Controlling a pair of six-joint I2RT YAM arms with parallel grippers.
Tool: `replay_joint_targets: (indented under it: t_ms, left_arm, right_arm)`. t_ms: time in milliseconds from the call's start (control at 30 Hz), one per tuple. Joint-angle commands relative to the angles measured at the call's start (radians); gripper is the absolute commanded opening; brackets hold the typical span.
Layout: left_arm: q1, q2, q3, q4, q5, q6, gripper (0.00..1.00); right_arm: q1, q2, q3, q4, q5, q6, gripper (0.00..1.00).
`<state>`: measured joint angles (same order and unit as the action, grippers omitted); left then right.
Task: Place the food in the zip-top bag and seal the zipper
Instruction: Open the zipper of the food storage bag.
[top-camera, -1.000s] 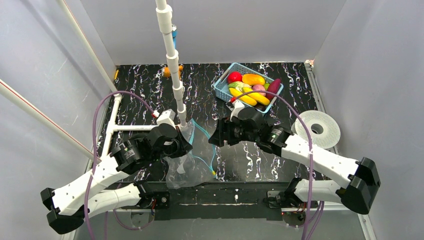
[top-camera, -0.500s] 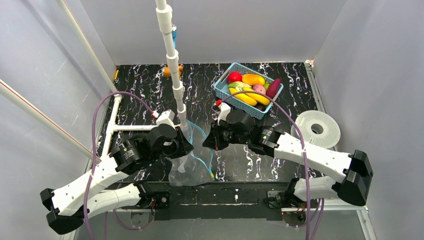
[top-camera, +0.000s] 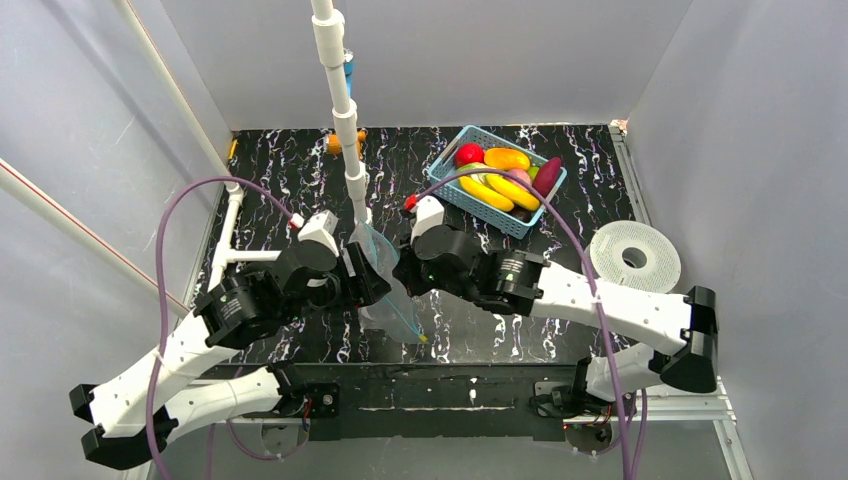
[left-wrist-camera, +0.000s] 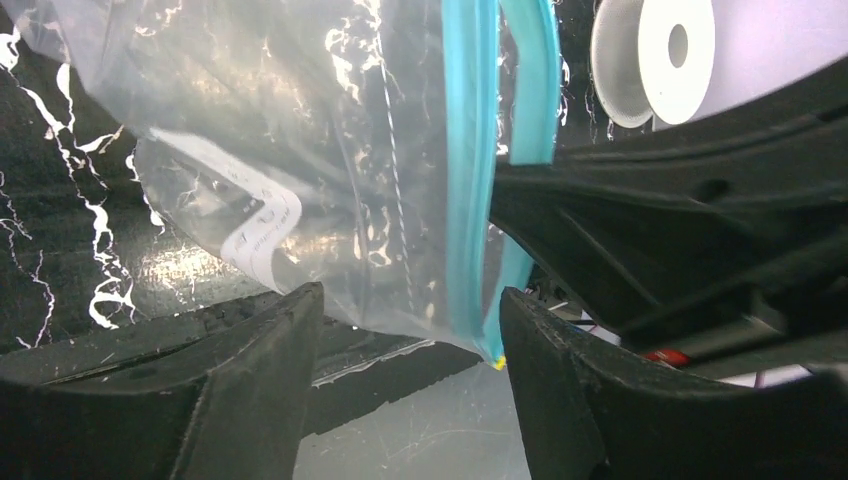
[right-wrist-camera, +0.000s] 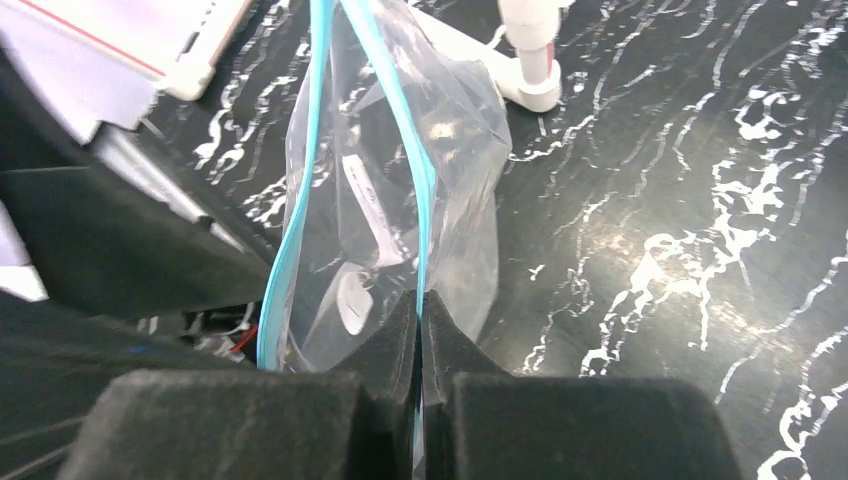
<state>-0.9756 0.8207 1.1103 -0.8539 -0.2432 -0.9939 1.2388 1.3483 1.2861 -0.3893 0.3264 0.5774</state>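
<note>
With right gripper pinched shut on zipper, left gripper half-open and empty astride zip-top bag: close left on opposite rim, draw toward 9 o'clock, widen mouth.

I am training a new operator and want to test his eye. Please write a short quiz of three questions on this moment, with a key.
1. True or false: the food is inside the zip-top bag.
2. Which gripper pinches the zipper? A) left gripper B) right gripper C) neither
3. What holds the food?
Key: 1 false. 2 B; the left gripper's jaws stand open. 3 the light-blue basket.
</note>
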Motion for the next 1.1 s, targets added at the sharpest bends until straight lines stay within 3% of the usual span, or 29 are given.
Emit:
replay_joint_targets:
  t_ms: [0, 100, 200, 433, 600, 733, 1067]
  left_arm:
    - [-0.001, -0.018, 0.044, -0.083, -0.004, 0.023, 0.6]
    - [-0.002, 0.006, 0.049, -0.093, 0.006, 0.062, 0.5]
    - [-0.002, 0.023, 0.048, -0.118, -0.004, 0.072, 0.49]
    - [0.0, 0.026, 0.044, -0.066, 0.01, 0.082, 0.69]
    - [-0.002, -0.028, 0.059, -0.02, 0.004, 0.082, 0.71]
    - [-0.002, -0.033, 0.076, -0.011, -0.046, 0.051, 0.8]
    - [-0.002, 0.119, 0.118, -0.107, -0.146, 0.025, 0.69]
  right_arm:
    - [0.042, 0.063, 0.095, -0.072, 0.213, -0.035, 0.01]
    - [0.047, 0.1, 0.151, -0.115, 0.235, -0.039, 0.01]
    - [0.051, 0.109, 0.169, -0.119, 0.228, -0.041, 0.01]
    - [0.059, 0.106, 0.169, -0.121, 0.216, -0.041, 0.01]
    - [0.063, 0.095, 0.164, -0.122, 0.236, -0.048, 0.01]
    - [0.064, 0.089, 0.172, -0.112, 0.246, -0.055, 0.01]
    - [0.073, 0.106, 0.203, -0.131, 0.248, -0.039, 0.01]
